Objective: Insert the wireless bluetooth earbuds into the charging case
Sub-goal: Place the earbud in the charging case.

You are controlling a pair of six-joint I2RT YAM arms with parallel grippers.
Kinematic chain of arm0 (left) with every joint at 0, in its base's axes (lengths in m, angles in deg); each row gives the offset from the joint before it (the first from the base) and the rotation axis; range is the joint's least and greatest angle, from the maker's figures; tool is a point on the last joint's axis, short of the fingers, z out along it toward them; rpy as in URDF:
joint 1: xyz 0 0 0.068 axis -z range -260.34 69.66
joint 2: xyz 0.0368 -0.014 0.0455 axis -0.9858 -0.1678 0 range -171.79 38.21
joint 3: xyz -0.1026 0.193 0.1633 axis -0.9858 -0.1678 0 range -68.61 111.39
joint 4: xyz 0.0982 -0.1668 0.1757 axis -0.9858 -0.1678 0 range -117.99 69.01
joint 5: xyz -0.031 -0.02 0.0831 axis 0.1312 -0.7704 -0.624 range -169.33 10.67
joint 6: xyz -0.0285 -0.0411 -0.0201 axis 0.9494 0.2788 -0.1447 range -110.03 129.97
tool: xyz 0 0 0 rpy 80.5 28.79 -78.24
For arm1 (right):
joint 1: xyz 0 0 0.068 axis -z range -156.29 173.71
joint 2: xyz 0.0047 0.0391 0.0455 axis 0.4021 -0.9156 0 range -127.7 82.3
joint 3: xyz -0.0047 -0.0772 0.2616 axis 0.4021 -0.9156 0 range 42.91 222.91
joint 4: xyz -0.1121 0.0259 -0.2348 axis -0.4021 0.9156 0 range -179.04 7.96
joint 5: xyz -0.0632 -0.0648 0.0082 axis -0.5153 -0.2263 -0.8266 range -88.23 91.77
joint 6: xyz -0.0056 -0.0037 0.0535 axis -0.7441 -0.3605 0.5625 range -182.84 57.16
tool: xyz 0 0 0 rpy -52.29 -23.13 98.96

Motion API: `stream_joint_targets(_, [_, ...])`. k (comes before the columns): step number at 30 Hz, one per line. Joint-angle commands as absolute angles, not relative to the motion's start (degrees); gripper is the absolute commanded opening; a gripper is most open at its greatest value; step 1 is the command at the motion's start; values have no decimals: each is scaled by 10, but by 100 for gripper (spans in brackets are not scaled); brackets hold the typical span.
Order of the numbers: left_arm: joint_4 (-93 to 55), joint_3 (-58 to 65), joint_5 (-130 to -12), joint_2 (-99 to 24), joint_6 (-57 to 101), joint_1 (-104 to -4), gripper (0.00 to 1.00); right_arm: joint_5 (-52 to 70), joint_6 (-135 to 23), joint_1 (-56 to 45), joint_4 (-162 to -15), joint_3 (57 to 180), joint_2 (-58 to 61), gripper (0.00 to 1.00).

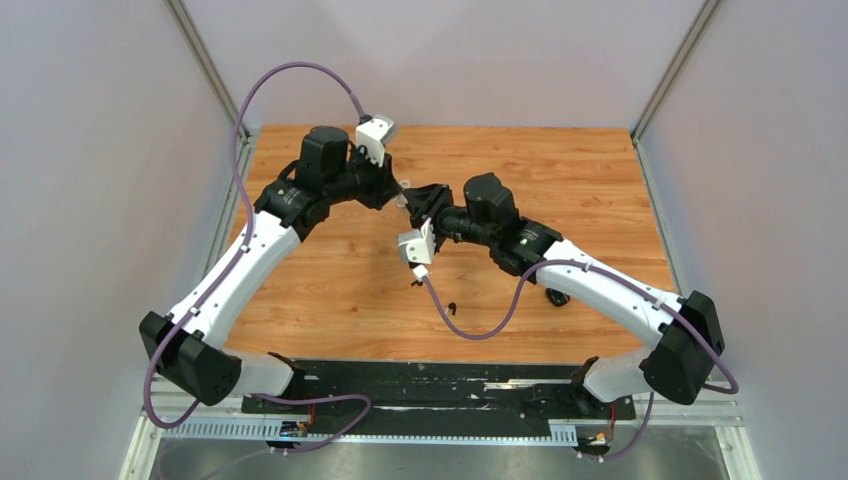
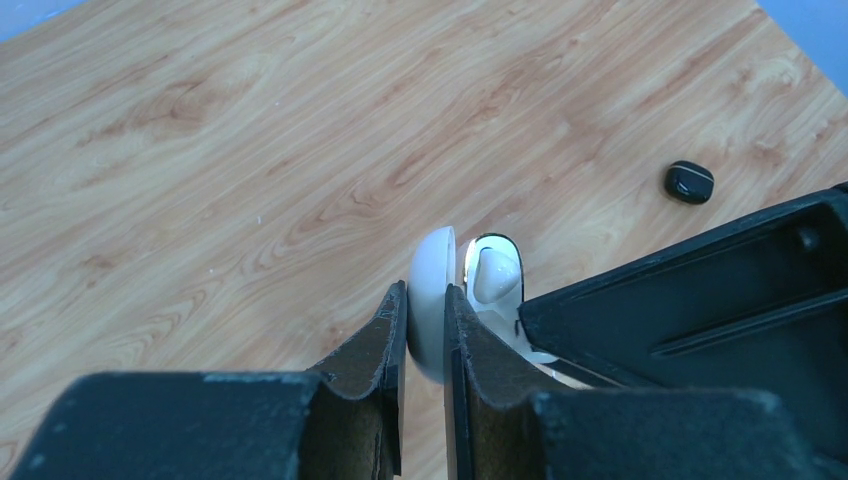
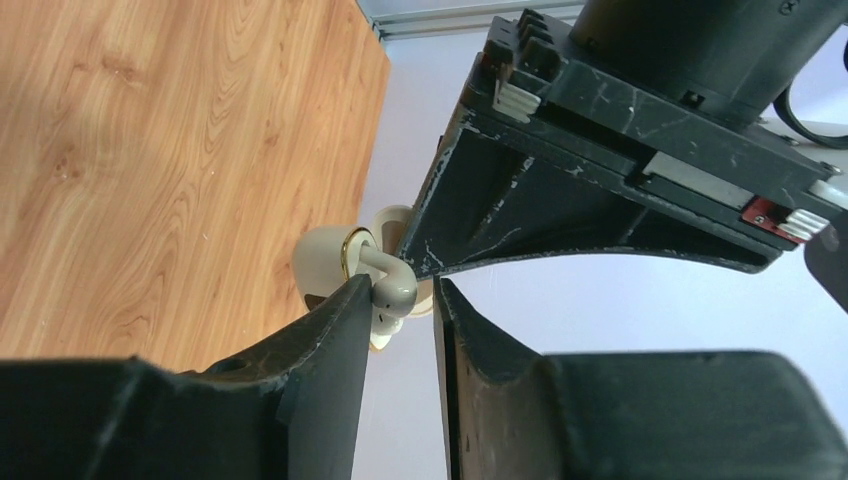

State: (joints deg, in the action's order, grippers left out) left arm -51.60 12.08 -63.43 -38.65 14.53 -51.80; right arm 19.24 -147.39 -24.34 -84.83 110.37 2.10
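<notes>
Over bench (image 2: 200,150): left end effector (image 2: 425,293) clamped on open lid of white charging case (image 2: 432,262). White earbud (image 2: 495,275) sitting in case well. Right end effector (image 3: 400,284) narrowed, tips either side of that earbud; cannot tell whether gripping it or merely close.
</notes>
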Motion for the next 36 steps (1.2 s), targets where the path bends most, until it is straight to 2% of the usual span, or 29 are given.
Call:
stream_joint_targets(1, [-481, 126, -634, -361, 137, -516, 0, 221, -1452, -238, -797, 1136, 44, 34])
stream_joint_targets(5, [-480, 125, -630, -361, 138, -516, 0, 222, -1438, -235, -784, 1143, 43, 39])
stream_joint_targets(11, [-478, 124, -597, -361, 141, -516, 0, 221, -1426, -235, -783, 1165, 19, 38])
stream_joint_targets(18, [-480, 109, -587, -355, 140, -516, 0, 205, -1415, -235, -783, 1176, 18, 25])
stream_joint_targets(26, [-480, 107, -584, -357, 131, -516, 0, 223, -1401, -235, -778, 1178, 31, 14])
stream_joint_targets(36, [-484, 104, -596, -351, 64, -516, 0, 278, -1327, -234, -711, 1226, 41, 9])
